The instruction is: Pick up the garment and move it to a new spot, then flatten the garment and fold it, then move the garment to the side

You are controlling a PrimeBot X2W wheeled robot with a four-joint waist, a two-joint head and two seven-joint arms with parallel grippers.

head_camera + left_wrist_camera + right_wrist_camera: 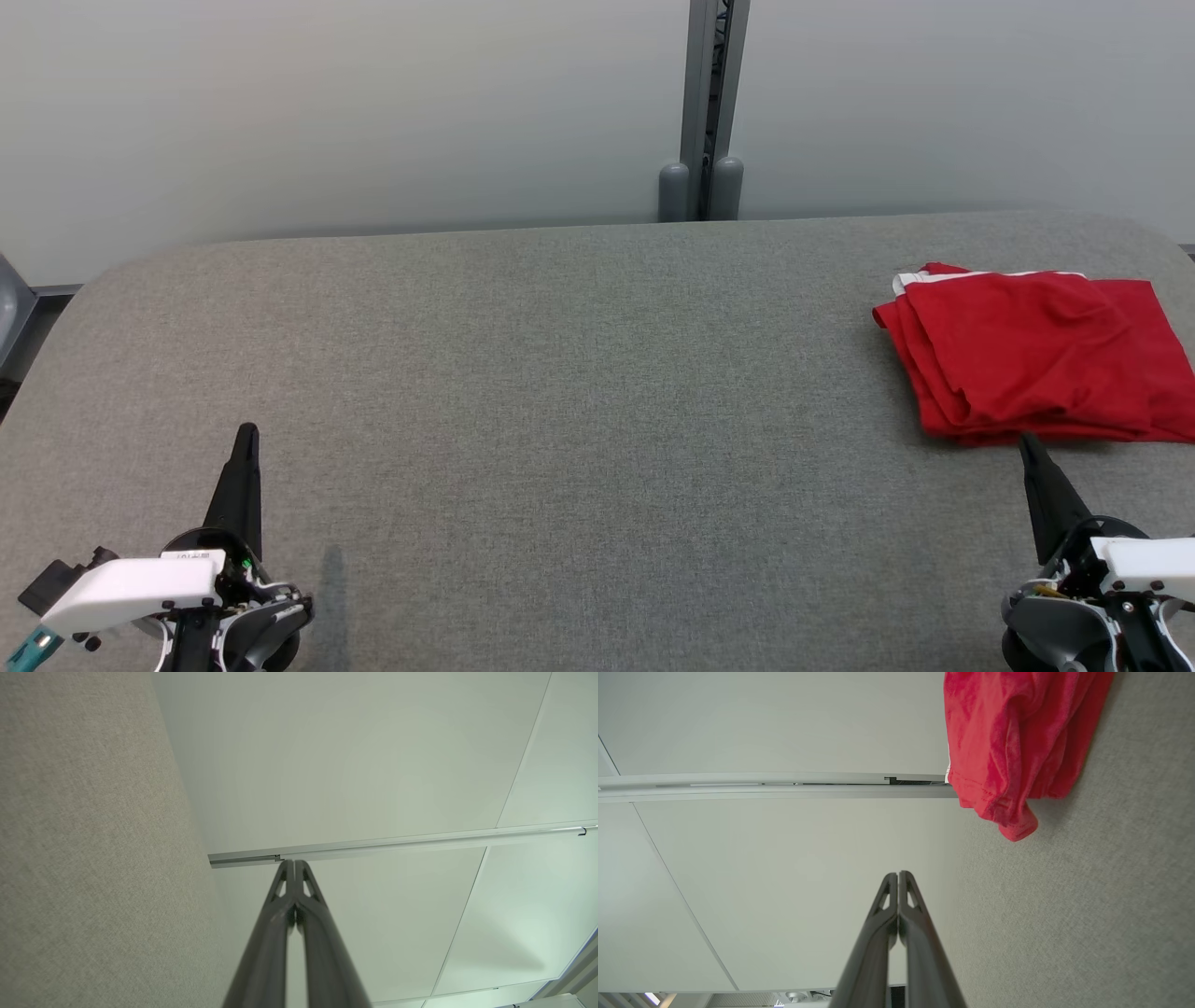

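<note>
**A:** Head view first. Where is the cloth?

**B:** The red soft-cloth garment (pixel 1027 355), with white trim at its far corner, lies in stacked layers at the right end of the grey felt-covered table (pixel 560 373), close to that edge. The layers fan a little along their left side.

**A:** So which step is it?

**B:** I can't settle that. A folded pile at the side fits the job done, and it also fits a pile waiting to be lifted. If it counts as the fold, it is fair but not crisp.

**A:** And the pincers?

**B:** The left gripper (pixel 246 437) sits low on the left and well apart from the cloth, with its fingers pressed together and holding nothing. The right gripper (pixel 1026 442) is just short of the garment's near edge. I judge it close but not touching, and it too is pressed together and empty.

**A:** Left wrist view?

**B:** The left gripper (pixel 293 863) has its two dark fingers meeting at the tips. They point past the table at the pale panelled wall (pixel 350 765), with nothing between them.

**A:** Right wrist view?

**B:** The right gripper (pixel 898 875) also has its tips together and bare. A hemmed corner of the garment (pixel 1008 742) lies ahead and to one side, with a gap of table between it and the tips.
</note>
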